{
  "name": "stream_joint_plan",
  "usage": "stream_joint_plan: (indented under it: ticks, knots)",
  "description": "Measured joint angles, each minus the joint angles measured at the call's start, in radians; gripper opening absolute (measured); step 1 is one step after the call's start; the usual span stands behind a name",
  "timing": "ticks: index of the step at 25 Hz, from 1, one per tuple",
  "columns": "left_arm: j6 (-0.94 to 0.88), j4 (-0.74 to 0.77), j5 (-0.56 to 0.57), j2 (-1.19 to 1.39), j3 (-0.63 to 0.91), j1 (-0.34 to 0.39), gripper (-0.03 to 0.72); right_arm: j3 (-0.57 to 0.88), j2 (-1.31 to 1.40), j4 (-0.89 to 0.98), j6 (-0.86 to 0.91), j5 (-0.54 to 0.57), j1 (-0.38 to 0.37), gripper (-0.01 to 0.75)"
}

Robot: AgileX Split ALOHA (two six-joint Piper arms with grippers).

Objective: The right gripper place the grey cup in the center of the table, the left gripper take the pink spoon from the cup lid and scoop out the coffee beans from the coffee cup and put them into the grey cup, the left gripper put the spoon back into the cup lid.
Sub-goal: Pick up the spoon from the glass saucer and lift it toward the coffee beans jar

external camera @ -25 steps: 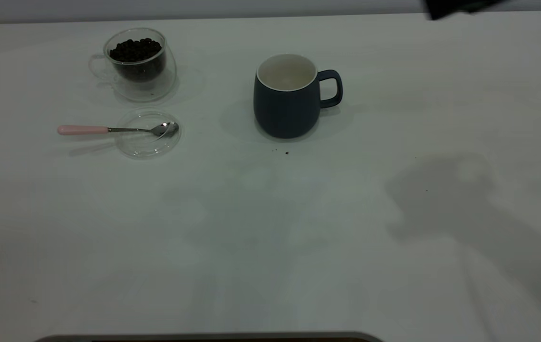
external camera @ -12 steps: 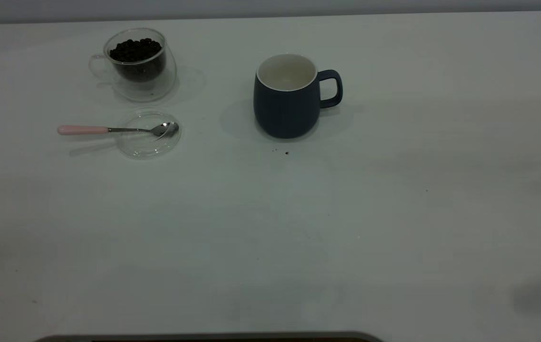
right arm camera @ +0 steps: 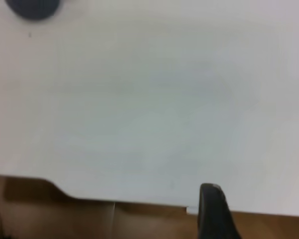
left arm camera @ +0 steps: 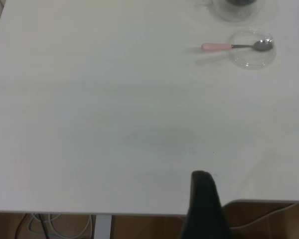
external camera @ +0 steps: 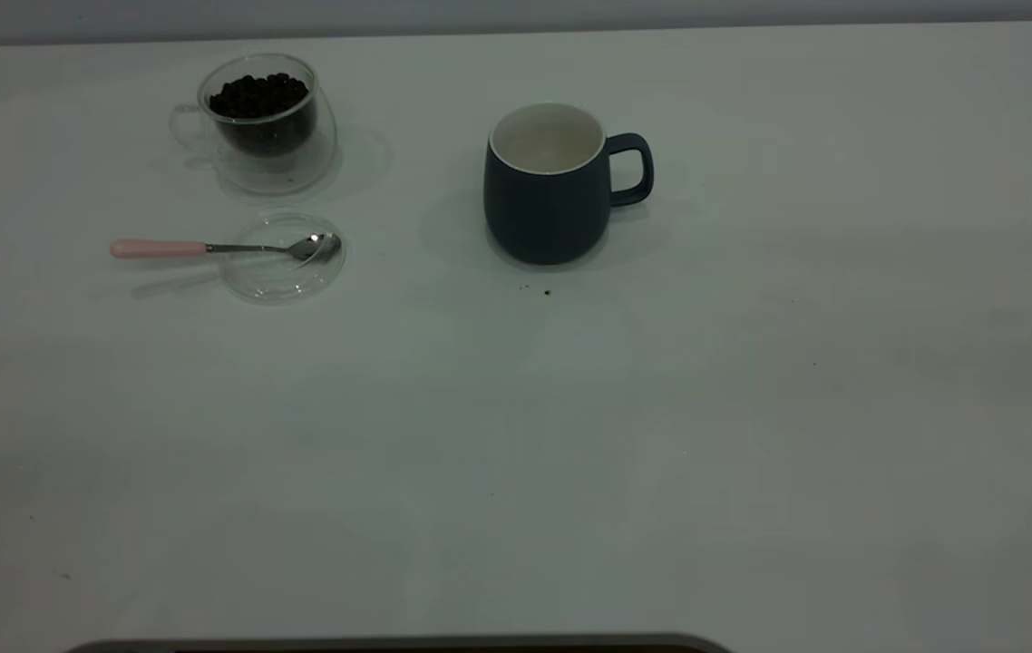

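1. Coffee cup (external camera: 264,122) is seen at the far left of the table (external camera: 752,435), upright, with the beans (external camera: 258,94) heaped inside near the rim. No scoop is judged to have been taken yet.
2. Lid (external camera: 284,256) lies flat just in front of the coffee cup, apart from it. Spoon (external camera: 224,246) rests with its bowl on the lid and its pink handle sticking out over the table toward the left edge. It is untouched, so the pick-up is still to be done.
3. Grey cup (external camera: 554,181) stands upright near the middle of the table, toward the far side, handle pointing right. Its pale inside looks empty. Step one is judged done.
4. A few dark specks (external camera: 545,292) are noted on the table just in front of the grey cup; whether they are bean crumbs cannot be told.
5. Left gripper (left arm camera: 203,204): only a dark tip is shown at the table edge, well apart from the spoon. How far the claw is open cannot be told; nothing is seen in it.
6. Right gripper (right arm camera: 214,211): likewise one dark tip at the table edge, well apart from the grey cup, judged parked. Its opening cannot be told; nothing is seen held.
7. Left to do: spoon grasped by the left arm, beans scooped into the grey cup, spoon put back on the lid.
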Motion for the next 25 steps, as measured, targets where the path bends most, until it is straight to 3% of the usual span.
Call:
stream_joint_plan:
  ticks: [5, 13, 25]
  knots:
    - [0.001, 0.0, 0.0, 0.0, 0.0, 0.0, 0.587, 0.102, -0.144, -0.005, 0.001, -0.001, 0.0, 0.482]
    - [0.001, 0.0, 0.0, 0.0, 0.0, 0.0, 0.587, 0.102, -0.295, -0.008, 0.001, -0.005, 0.0, 0.482]
    - [0.001, 0.0, 0.0, 0.0, 0.0, 0.0, 0.587, 0.102, -0.301, -0.008, 0.001, -0.005, 0.0, 0.482]
